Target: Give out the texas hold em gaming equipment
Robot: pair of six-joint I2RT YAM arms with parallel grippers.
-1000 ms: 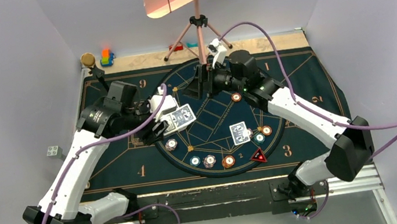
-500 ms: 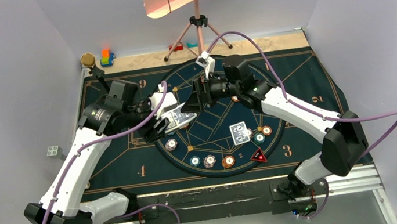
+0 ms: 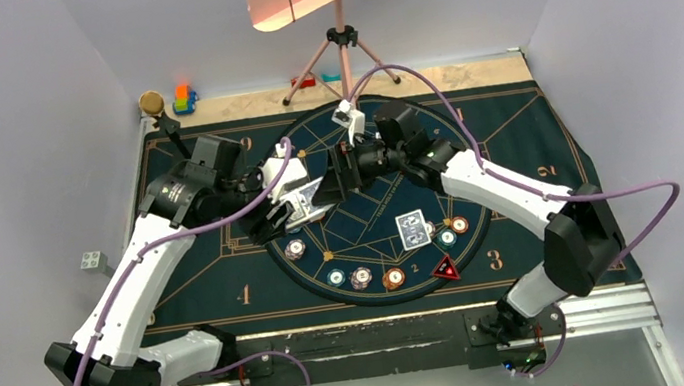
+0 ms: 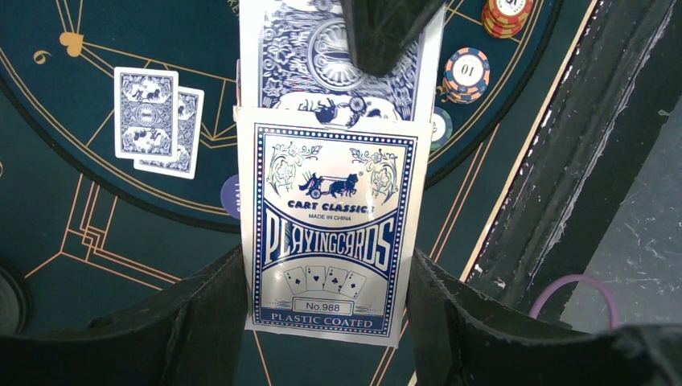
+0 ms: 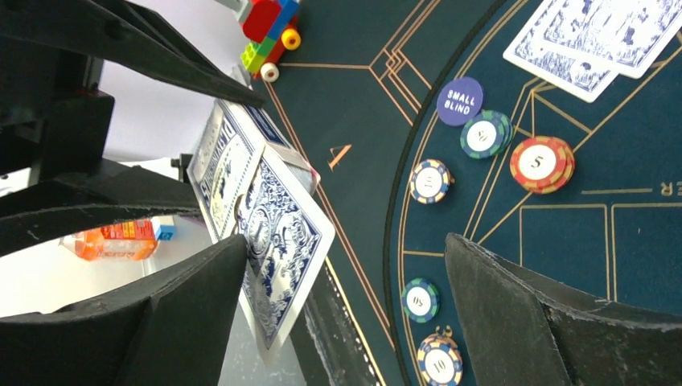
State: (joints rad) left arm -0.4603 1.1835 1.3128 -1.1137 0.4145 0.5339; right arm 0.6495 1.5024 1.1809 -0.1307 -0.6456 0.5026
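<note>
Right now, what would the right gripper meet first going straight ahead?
Probably the blue-backed card sticking out of the card box held by the left gripper; it sits beside one open finger, depth unclear.

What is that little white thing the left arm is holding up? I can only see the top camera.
Observer: It's a card box, pinched in the left gripper. The left wrist camera shows "Playing Cards" printed on its front.
Operator: Is a card coming out of it?
Observer: Yes. On the right wrist camera a blue-backed card sticks out of the box, and the right gripper has its fingers open around it.
Operator: Does anything else have words on it?
Observer: A purple disc reads "Small Blind" on the right wrist camera.
</note>
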